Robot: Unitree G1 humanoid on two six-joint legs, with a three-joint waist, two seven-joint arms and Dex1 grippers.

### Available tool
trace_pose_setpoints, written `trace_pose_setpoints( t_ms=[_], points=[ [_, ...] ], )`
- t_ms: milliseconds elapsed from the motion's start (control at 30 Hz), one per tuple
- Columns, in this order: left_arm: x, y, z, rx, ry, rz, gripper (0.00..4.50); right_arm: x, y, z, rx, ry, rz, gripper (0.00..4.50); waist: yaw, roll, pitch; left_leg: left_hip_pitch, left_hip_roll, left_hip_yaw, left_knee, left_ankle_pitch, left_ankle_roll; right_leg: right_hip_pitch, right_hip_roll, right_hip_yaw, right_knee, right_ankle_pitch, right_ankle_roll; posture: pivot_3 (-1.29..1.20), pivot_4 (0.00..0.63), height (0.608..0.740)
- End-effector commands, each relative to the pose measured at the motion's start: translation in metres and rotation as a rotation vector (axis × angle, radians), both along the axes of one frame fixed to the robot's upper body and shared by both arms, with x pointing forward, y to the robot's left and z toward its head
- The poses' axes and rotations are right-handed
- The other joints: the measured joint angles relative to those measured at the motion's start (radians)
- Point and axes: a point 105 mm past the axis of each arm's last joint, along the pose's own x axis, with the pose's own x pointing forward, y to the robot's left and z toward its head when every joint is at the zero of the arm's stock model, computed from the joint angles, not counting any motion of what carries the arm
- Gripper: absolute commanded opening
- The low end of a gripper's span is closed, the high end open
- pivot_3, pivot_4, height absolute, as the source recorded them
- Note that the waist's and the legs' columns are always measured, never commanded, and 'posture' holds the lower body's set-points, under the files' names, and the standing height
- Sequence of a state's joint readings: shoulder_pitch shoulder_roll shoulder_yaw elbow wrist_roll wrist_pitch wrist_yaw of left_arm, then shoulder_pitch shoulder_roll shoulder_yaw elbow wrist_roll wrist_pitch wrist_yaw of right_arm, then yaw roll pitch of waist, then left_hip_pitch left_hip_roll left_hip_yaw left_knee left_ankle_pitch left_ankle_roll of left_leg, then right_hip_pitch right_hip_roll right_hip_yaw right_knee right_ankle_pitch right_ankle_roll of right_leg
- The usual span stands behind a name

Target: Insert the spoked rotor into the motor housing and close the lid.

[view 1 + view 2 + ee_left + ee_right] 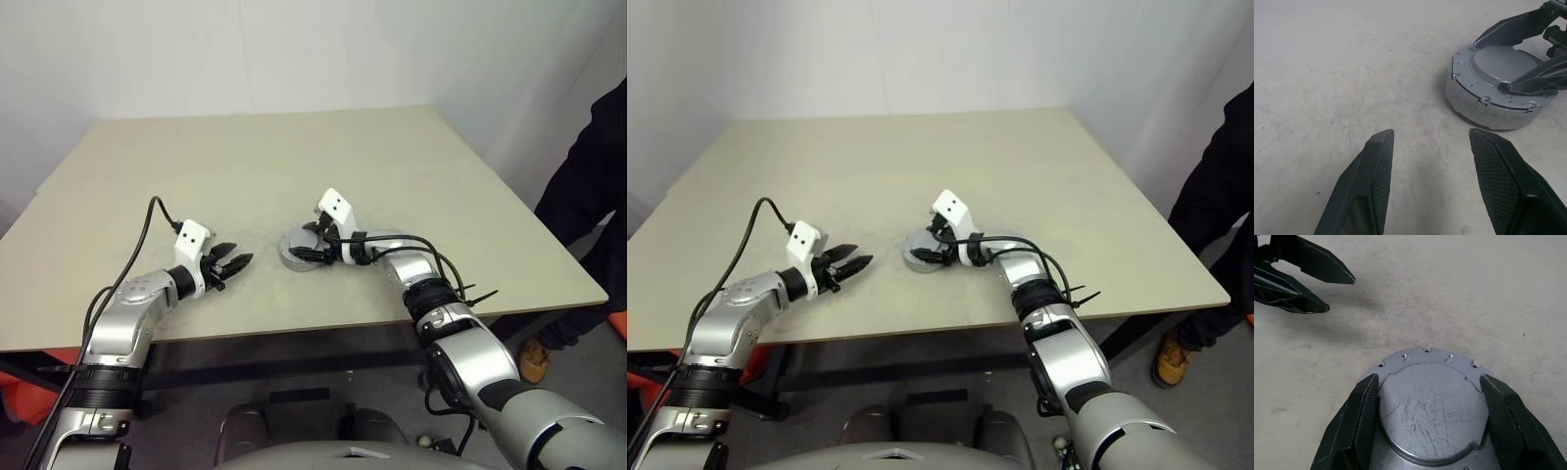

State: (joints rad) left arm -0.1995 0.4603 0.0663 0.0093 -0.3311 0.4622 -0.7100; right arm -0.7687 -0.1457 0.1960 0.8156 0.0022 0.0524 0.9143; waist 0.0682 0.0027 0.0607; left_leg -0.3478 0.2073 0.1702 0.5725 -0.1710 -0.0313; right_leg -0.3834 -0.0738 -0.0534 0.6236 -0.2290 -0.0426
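On the table, the left gripper is seen at about eight o'clock from the table's middle, hanging just above the bare surface with its two black fingers parted and nothing between them. It points toward three o'clock, at the round assembly lying near it.

That assembly is placed near the middle of the table's near half. The lid, a grey piece with a notched rim and a raised, scratched centre, is seen seated flat on top of the motor housing, whose pale side wall shows beneath it. No copper windings are visible, and the spoked rotor cannot be made out anywhere; it is judged to be already inside, though this cannot be confirmed.

The right gripper is positioned at the three o'clock side of the assembly, its fingers spread wide and straddling the lid's raised centre on either side. Whether the pads are pressing the raised centre or merely standing beside it cannot be told; the lid is not lifted.

The task is judged to be nearly complete: the insertion is presumed done and the lid is in place. What may be left is a final seating or alignment of the lid's notches, and the withdrawal of the right gripper. At the table's three o'clock edge a person in dark clothing is standing.
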Motion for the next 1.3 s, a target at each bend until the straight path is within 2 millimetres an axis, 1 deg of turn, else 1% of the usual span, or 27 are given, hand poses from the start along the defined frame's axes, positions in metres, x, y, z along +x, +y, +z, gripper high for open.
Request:
trace_pose_setpoints(
  t_ms=[33,167,300,333,400,467,533,667,733,867,967,1000,1033,1067,1233,1300],
  points=[
    [0.002,-0.003,0.015,0.008,-0.065,-0.011,2.56,-0.005,-0.011,-0.037,-0.150,0.073,-0.046,3.15,0.000,0.000,0.000,0.001,0.000,0.000,0.000,0.000,0.000,0.000,0.000,0.000,0.000,0.000,0.000,0.00,0.000,0.740],
    [0.002,-0.003,0.015,0.007,-0.064,-0.012,2.56,-0.004,-0.016,-0.041,-0.197,0.060,-0.061,3.15,0.000,0.000,0.000,0.003,0.000,-0.005,-0.001,0.000,0.000,0.001,0.000,0.000,-0.001,0.000,0.001,0.00,0.000,0.740],
    [0.002,-0.004,0.015,0.007,-0.062,-0.013,2.56,-0.003,-0.016,-0.041,-0.188,0.063,-0.063,3.15,0.000,0.002,0.001,0.008,-0.002,-0.011,-0.001,0.000,0.000,0.005,0.000,-0.001,-0.006,-0.001,0.002,0.00,0.000,0.740],
    [0.002,-0.004,0.014,0.007,-0.062,-0.013,2.56,-0.003,-0.016,-0.040,-0.180,0.065,-0.062,3.15,0.000,0.003,0.002,0.011,-0.002,-0.014,-0.001,0.000,0.000,0.006,0.000,-0.004,-0.011,-0.001,0.002,0.00,0.000,0.740],
    [0.002,-0.004,0.014,0.007,-0.062,-0.012,2.56,-0.002,-0.015,-0.036,-0.156,0.067,-0.062,3.15,0.000,0.007,0.003,0.015,-0.002,-0.020,-0.004,0.000,0.000,0.014,-0.001,-0.014,-0.023,-0.002,0.003,0.00,0.000,0.740],
    [0.003,-0.004,0.014,0.007,-0.062,-0.012,2.56,0.000,-0.014,-0.032,-0.135,0.070,-0.068,3.15,0.000,0.009,0.004,0.015,-0.001,-0.023,-0.005,-0.001,0.000,0.017,-0.002,-0.022,-0.033,-0.002,0.003,0.00,0.000,0.740],
    [0.003,-0.004,0.014,0.006,-0.062,-0.012,2.56,0.002,-0.014,-0.027,-0.115,0.072,-0.072,3.15,0.000,0.008,0.004,0.015,-0.002,-0.024,-0.009,-0.001,0.000,0.018,-0.003,-0.025,-0.041,-0.002,0.003,0.00,0.000,0.740],
    [0.003,-0.004,0.014,0.005,-0.062,-0.012,2.56,0.003,-0.012,-0.019,-0.068,0.080,-0.068,3.15,0.000,0.008,0.003,0.014,-0.002,-0.023,-0.009,-0.001,0.000,0.018,-0.004,-0.023,-0.040,-0.002,0.003,0.00,0.000,0.740],
    [0.004,-0.005,0.014,0.005,-0.062,-0.012,2.56,0.004,-0.009,-0.013,-0.022,0.089,-0.061,3.15,0.001,0.007,0.003,0.012,-0.002,-0.022,-0.010,-0.001,0.000,0.018,-0.004,-0.020,-0.036,-0.001,0.003,0.00,0.000,0.740],
    [0.004,-0.005,0.014,0.006,-0.063,-0.012,2.56,0.003,-0.004,0.001,0.064,0.094,-0.037,3.15,0.001,0.006,0.003,0.010,-0.001,-0.021,-0.010,0.000,0.000,0.013,-0.003,-0.019,-0.027,0.000,0.001,0.00,0.000,0.740],
    [0.004,-0.005,0.014,0.006,-0.064,-0.013,2.56,0.000,0.001,0.016,0.160,0.100,-0.001,3.15,0.002,0.005,0.003,0.008,-0.003,-0.019,-0.011,-0.001,-0.002,0.007,-0.003,-0.015,-0.016,0.000,0.000,0.00,0.000,0.740],
    [0.004,-0.005,0.014,0.006,-0.065,-0.013,2.56,-0.001,0.003,0.020,0.186,0.104,0.009,3.15,0.002,0.005,0.003,0.006,-0.002,-0.019,-0.011,-0.001,-0.003,0.004,-0.002,-0.015,-0.015,0.001,-0.002,0.00,0.000,0.740],
    [0.004,-0.005,0.014,0.006,-0.064,-0.014,2.56,-0.002,0.004,0.024,0.210,0.107,0.019,3.15,0.003,0.005,0.003,0.003,-0.001,-0.019,-0.011,-0.001,-0.004,0.000,0.000,-0.015,-0.014,0.005,-0.009,0.00,0.000,0.740],
    [0.004,-0.005,0.014,0.007,-0.065,-0.014,2.56,-0.003,0.004,0.027,0.225,0.108,0.026,3.15,0.003,0.006,0.003,-0.001,-0.001,-0.018,-0.011,-0.001,-0.004,-0.003,0.000,-0.016,-0.013,0.007,-0.012,0.00,0.000,0.740],
    [0.004,-0.006,0.014,0.007,-0.064,-0.017,2.56,-0.006,0.006,0.032,0.237,0.095,0.048,3.15,0.002,0.005,0.003,-0.019,-0.001,-0.017,-0.009,-0.002,-0.005,-0.017,0.000,-0.016,-0.014,0.007,-0.014,0.00,0.000,0.740],
    [0.004,-0.006,0.014,0.007,-0.064,-0.017,2.56,-0.007,0.006,0.032,0.228,0.086,0.058,3.15,0.002,0.005,0.003,-0.021,-0.002,-0.017,-0.008,-0.002,-0.004,-0.018,0.000,-0.016,-0.014,0.007,-0.014,0.00,0.000,0.740]
  ],
)
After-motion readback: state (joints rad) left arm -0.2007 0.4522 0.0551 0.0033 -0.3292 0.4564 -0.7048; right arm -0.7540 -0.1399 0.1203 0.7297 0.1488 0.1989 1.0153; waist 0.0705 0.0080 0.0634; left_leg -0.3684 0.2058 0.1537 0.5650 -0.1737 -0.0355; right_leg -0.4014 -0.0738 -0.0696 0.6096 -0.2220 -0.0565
